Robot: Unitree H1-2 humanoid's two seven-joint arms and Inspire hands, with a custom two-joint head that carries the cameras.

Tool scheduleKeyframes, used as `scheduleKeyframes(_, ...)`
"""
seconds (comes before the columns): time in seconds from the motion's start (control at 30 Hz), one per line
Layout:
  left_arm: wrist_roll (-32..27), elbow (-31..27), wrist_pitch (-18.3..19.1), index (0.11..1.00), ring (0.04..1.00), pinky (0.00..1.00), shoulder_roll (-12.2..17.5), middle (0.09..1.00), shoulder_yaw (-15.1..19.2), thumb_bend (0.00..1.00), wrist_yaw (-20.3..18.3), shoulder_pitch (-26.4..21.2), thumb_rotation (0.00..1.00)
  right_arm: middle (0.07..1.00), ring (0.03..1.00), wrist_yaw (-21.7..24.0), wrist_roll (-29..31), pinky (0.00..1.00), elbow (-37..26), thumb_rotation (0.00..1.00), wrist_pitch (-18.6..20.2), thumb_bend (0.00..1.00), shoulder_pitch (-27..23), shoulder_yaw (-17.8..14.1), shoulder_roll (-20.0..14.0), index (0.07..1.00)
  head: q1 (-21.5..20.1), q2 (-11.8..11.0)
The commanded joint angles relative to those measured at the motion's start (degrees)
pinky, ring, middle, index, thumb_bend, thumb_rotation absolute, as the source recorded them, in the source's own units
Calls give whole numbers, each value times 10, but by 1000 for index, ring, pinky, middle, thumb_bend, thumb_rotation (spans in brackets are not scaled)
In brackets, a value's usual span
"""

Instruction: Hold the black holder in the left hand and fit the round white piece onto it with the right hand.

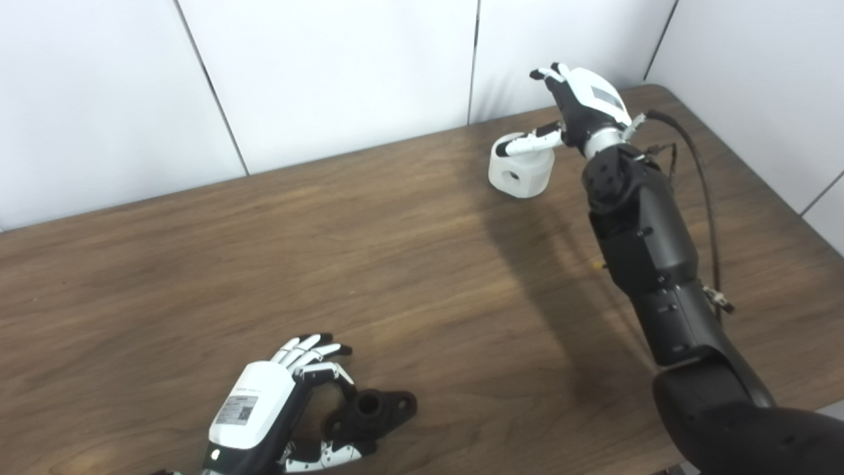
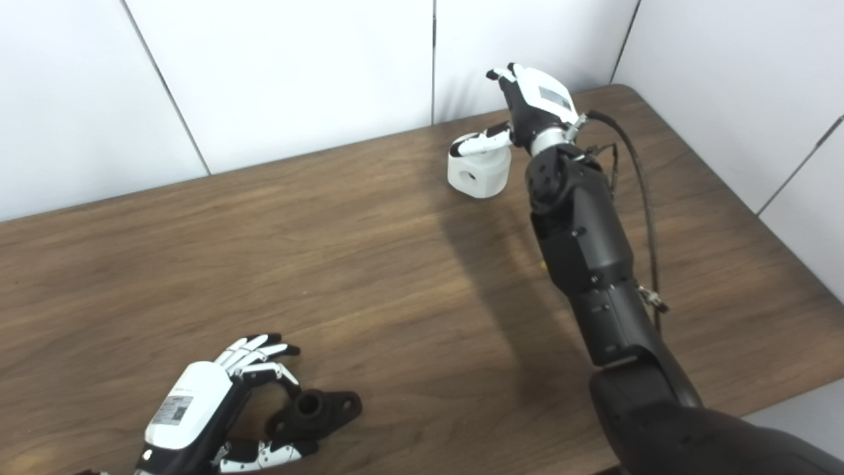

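The black holder (image 1: 376,410) lies flat on the wooden table (image 1: 422,264) near the front left, a ring with a flange pointing right. My left hand (image 1: 264,406) cups it from the left, thumb under its near side, index finger bent against its far side, the other fingers stretched out beyond it. The round white piece (image 1: 521,173), with a hole in its side, stands at the far right of the table. My right hand (image 1: 583,105) hovers just behind and above it, open; its thumb reaches across the piece's top while the fingers point up and away.
White wall panels (image 1: 330,79) run close behind the table's far edge. The right arm (image 1: 649,257) with its black cable stretches across the table's right side. The table's right edge (image 2: 758,218) lies near the arm.
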Motion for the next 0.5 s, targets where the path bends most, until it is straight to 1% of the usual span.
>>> scheduleKeyframes(0.0,6,17,9,486,908,910,21,826,4,519,-15,14,45,1000,1000,9,-24,970,-2,389,0,870,-37,-11,-6,875,1,-2)
scheduleKeyframes(0.13,8,19,4,486,906,910,19,825,1,519,-10,17,44,1000,1000,30,-54,944,13,366,0,907,-52,-24,6,863,1,-3)
scheduleKeyframes(0.23,10,21,-2,486,902,908,18,823,-1,519,-7,17,44,1000,1000,53,-94,939,21,366,0,936,-61,-32,17,855,1,-2)
scheduleKeyframes(0.4,7,20,3,486,906,911,15,825,1,518,-9,14,44,1000,1000,131,-163,943,8,380,0,952,-74,-38,30,865,0,2)
scheduleKeyframes(0.47,9,21,6,487,909,912,14,826,2,518,-10,13,44,1000,1000,160,-187,927,-1,387,0,966,-79,-35,33,871,0,0)
